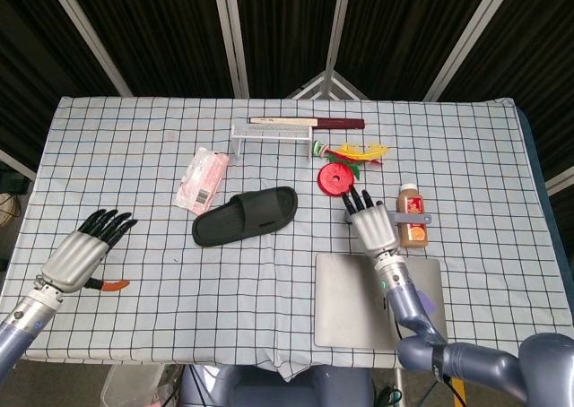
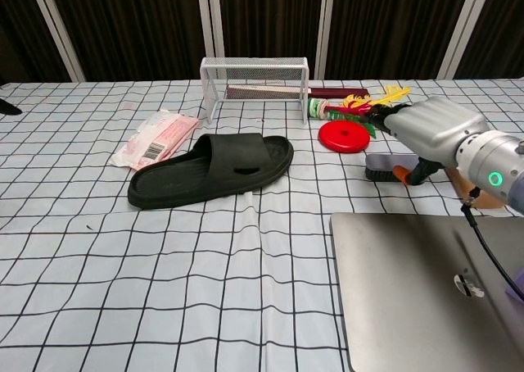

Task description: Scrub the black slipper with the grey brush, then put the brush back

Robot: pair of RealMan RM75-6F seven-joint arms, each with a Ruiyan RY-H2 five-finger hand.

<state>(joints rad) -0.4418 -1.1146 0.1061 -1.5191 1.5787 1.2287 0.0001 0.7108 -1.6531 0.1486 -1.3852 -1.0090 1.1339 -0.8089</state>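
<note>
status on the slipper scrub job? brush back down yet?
Looks nearly finished. Done: the grey brush lies on the tablecloth right of the black slipper, beside the red disc. Whether scrubbing happened can't be judged from these frames. In hand: nothing; the right hand has its fingers spread above the brush, and the left hand hovers empty at the far left. Left: probably only pulling the right arm away.
</note>
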